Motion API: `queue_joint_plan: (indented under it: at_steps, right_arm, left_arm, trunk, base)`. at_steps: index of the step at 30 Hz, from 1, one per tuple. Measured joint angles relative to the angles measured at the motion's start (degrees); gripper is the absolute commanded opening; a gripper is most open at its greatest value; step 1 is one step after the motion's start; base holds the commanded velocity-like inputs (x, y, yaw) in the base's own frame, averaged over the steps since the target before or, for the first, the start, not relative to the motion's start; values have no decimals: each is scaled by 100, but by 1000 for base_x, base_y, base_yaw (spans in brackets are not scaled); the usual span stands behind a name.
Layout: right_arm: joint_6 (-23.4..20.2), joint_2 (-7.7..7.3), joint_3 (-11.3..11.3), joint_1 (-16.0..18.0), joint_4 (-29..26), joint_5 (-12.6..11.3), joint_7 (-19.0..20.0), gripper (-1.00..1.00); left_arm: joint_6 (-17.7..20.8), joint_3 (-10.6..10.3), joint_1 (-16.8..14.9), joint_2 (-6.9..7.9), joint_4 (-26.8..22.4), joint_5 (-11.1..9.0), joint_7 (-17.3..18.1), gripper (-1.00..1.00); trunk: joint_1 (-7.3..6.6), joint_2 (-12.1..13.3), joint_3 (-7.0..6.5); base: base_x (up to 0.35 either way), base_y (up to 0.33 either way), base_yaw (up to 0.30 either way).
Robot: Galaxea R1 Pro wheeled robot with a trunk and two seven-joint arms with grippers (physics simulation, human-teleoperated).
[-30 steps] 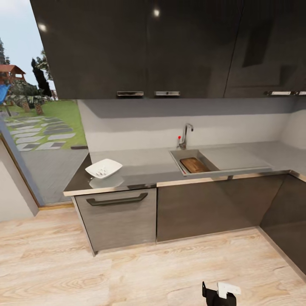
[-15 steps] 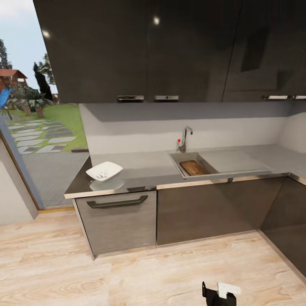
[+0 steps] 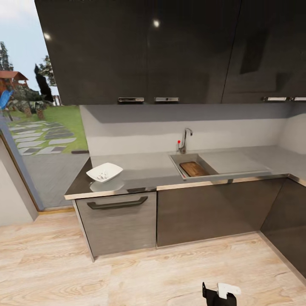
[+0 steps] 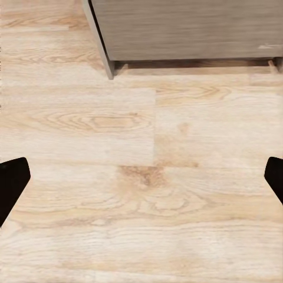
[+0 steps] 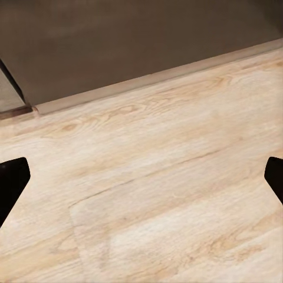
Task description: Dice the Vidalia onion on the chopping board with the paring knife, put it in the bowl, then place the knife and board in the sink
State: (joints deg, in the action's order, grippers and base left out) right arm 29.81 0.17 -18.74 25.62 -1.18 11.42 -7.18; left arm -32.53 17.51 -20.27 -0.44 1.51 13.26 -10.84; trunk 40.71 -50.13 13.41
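The robot stood back from the kitchen units, on the pale wooden floor [image 3: 140, 272]. In the head view, the countertop [image 3: 144, 168] ran above the dark grey cabinets [image 3: 204, 212], with the sink [image 3: 187, 158] set into it below the chrome faucet [image 3: 184, 140]. The chopping board [image 3: 193, 168] lay inside the sink basin, occupying most of its visible bottom; the paring knife could not be made out at this range. The bowl [image 3: 104, 172] sat on the countertop well to the left of the sink, near the counter's left end, with small pale pieces visible inside it. A black-and-white part of the robot [image 3: 221, 293] appeared at the lower edge of the head view, far below and in front of the counter. The left gripper [image 4: 141, 183] pointed down at the floor near the base of a grey cabinet [image 4: 183, 29]; its two dark fingertips [image 4: 12, 183] stood at opposite edges of the left wrist view, spread wide with nothing between them. The right gripper [image 5: 141, 183] was likewise released, its fingertips [image 5: 12, 183] far apart over bare floorboards beside the cabinet plinth [image 5: 147, 82]. Both pincers were well apart from the sink, the chopping board and the bowl, with the cabinet fronts and a stretch of floor between them.
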Motion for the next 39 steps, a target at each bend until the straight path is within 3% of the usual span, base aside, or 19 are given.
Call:
queue_joint_plan:
  at_steps: [3, 7, 10, 39]
  right_arm:
    - [-3, -11, 1, -1, -5, -1, -2, 100]
    - [-3, 32, 16, 0, -1, -7, 16, 100]
    - [-3, 62, 13, 0, 0, -8, 18, 100]
    - [-3, 70, 9, 0, 7, -9, 9, 100]
  left_arm:
    - [1, 0, 1, 36, 12, 11, 20, 100]
    - [15, -3, 2, 231, 159, 21, 30, 100]
    - [43, -7, 3, 284, 219, 20, 19, 100]
    - [115, -10, 3, 261, 262, 18, 18, 100]
  trunk:
    - [0, 0, 0]
    - [0, 0, 0]
    - [0, 0, 0]
    - [0, 0, 0]
  base:
    - [0, 0, 0]
    - [0, 0, 0]
    - [0, 0, 0]
    - [0, 0, 0]
